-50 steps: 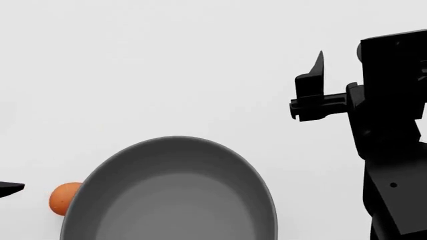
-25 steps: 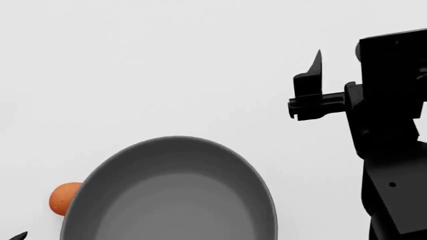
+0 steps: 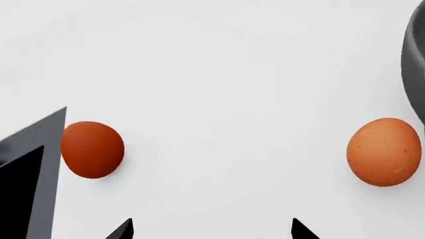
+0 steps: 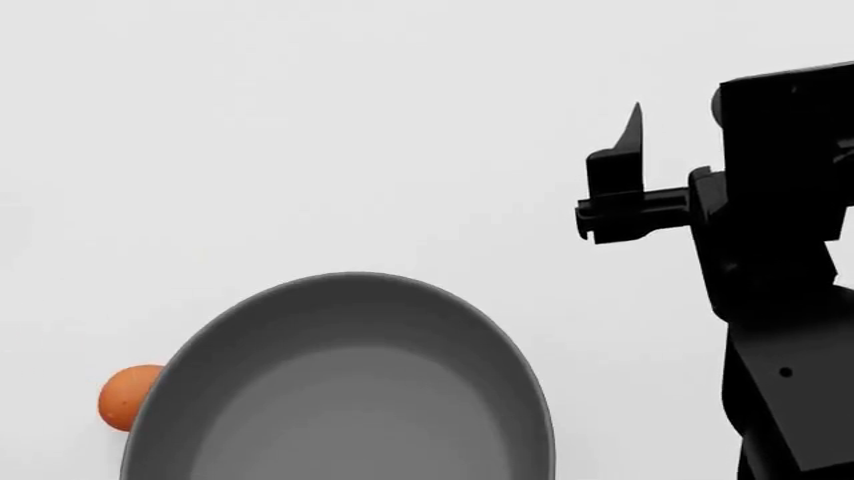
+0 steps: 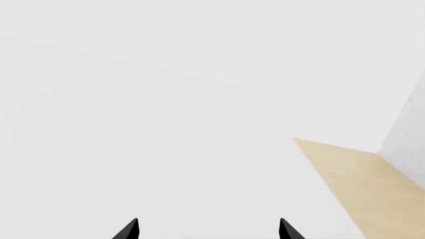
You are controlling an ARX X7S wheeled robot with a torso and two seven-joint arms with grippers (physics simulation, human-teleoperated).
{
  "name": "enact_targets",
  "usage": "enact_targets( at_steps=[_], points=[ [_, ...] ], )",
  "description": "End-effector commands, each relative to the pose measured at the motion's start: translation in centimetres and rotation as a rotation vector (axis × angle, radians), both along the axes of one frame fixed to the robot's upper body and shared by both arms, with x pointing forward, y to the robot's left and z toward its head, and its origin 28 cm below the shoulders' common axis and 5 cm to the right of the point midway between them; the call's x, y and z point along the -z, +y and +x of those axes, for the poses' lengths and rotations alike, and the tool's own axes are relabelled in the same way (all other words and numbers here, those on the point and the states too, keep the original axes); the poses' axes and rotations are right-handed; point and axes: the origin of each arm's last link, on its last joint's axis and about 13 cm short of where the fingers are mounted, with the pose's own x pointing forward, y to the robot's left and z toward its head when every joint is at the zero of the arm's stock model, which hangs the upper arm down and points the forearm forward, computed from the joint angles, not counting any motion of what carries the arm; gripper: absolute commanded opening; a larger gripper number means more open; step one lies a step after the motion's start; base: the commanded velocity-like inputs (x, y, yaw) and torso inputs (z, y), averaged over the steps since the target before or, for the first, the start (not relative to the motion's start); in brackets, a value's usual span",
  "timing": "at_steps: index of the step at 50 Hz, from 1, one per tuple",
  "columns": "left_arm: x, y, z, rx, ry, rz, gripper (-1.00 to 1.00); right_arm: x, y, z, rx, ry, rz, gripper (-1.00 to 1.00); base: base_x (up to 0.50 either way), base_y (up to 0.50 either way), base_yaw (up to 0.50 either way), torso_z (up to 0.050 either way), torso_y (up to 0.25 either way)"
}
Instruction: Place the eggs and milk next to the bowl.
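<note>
Judging progress: roughly halfway, as far as these views reach.
Bowl: the large round plain grey matte bowl (image 4: 350, 385) sits at the near edge of the white tabletop (image 4: 334, 130); its dark rim also shows in the left wrist view (image 3: 415, 59).
First egg: a small smooth orange-brown oval egg (image 4: 126, 397) lies just beside the bowl's left rim, so I count it placed; the same egg (image 3: 384, 151) shows in the left wrist view.
Second egg: a darker orange-brown egg (image 3: 92, 149) lies well apart from the bowl, next to a dark grey slanted shape (image 3: 33, 169) I cannot identify.
Milk: not visible in any view; yet to be brought.
Left gripper (image 3: 211, 229): tips spread wide, holding nothing, hovering over the bare surface between the eggs.
Right gripper (image 5: 208, 228): tips likewise apart and empty, raised over bare tabletop.
</note>
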Motion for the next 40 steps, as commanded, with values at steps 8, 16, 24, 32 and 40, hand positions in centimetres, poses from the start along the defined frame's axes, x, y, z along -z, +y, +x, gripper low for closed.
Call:
enact_targets(
  at_steps=[8,16,24,32,40],
  points=[
    [-0.3,0.4,0.7,-0.203,-0.038,0.004,1.00,0.3,-0.1,0.0,-0.017,-0.009,0.026,1.00,0.00,0.00,0.00,0.000,0.000],
    [0.3,0.0,2.6,-0.288,-0.039,-0.049,1.00,0.3,-0.2,-0.1,-0.017,-0.009,0.027,1.00,0.00,0.00,0.00,0.000,0.000],
    [0.8,-0.6,4.4,-0.374,-0.036,-0.122,1.00,0.4,-0.3,-0.2,-0.014,-0.008,0.026,1.00,0.00,0.00,0.00,0.000,0.000],
    [1.3,-0.8,7.6,-0.455,-0.039,-0.187,1.00,0.5,-0.4,-0.2,-0.011,-0.003,0.028,1.00,0.00,0.00,0.00,0.000,0.000],
    [1.0,-0.8,8.5,-0.489,-0.054,-0.222,1.00,0.6,-0.4,-0.2,-0.009,-0.002,0.030,1.00,0.00,0.00,0.00,0.000,0.000]
  ],
)
